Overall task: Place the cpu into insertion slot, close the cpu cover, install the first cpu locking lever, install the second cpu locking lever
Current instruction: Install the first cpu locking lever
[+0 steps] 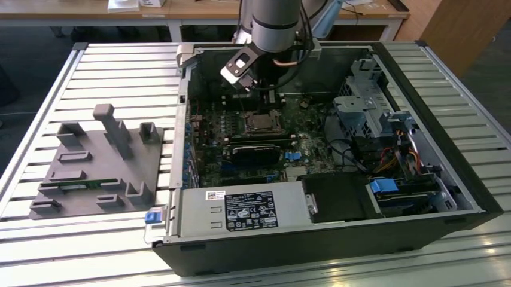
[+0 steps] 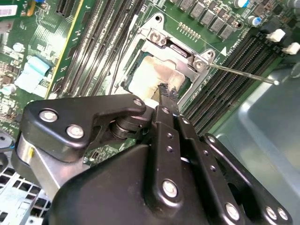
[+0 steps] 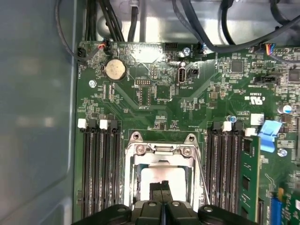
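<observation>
cpu (image 2: 152, 75) fitting, my stock by size.
- computer case (image 1: 319, 239): open, lying on the slatted table (image 1: 48, 72).
- motherboard (image 3: 154, 103): green, flat on the case floor.
- my gripper (image 3: 161, 186): fingers pressed together with nothing between them. The tips are over the cpu's pale top, at the cover's edge. I cannot tell whether they touch.
- insertion slot (image 1: 249, 125): sits between two banks of memory slots (image 3: 98, 168) on the motherboard.
- cpu cover (image 3: 161, 151): silver frame, lying down flat around the chip.
- cpu: seated in the insertion slot, top smeared pale.
- locking lever (image 2: 243, 74): thin rod, jutting out from the cover's corner across the memory slots.
</observation>
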Controlling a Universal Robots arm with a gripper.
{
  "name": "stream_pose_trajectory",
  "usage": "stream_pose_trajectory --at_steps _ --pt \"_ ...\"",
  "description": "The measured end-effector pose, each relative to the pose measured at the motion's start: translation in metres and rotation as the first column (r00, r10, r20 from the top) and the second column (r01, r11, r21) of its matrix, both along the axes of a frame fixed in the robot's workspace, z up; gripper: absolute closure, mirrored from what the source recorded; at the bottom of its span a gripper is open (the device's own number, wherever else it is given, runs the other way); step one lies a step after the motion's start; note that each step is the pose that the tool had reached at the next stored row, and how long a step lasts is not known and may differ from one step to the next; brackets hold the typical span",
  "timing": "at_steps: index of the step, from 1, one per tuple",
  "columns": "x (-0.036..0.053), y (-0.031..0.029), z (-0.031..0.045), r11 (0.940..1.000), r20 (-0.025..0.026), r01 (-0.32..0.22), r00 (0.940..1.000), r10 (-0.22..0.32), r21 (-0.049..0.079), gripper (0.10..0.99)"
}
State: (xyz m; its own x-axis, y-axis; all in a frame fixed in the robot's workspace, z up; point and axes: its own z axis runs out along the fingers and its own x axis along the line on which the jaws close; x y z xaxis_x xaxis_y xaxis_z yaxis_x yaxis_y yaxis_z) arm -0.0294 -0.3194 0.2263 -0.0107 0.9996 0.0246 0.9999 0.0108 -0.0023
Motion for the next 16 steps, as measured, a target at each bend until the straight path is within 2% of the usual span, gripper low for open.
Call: stream_pose_trajectory --at_steps 4,12,14,16 --pt "0.0 0.0 0.013 1.0 0.0001 0.0 1.0 0.0 0.0 0.98" --pt "0.0 0.0 0.0456 1.0 0.0003 0.0 1.0 0.0 0.0 0.98" --pt "0.0 0.0 0.0492 1.0 0.0003 0.0 1.0 0.0 0.0 0.98" --pt "0.0 0.0 0.0492 1.0 0.0004 -0.001 1.0 0.001 0.0 0.98"
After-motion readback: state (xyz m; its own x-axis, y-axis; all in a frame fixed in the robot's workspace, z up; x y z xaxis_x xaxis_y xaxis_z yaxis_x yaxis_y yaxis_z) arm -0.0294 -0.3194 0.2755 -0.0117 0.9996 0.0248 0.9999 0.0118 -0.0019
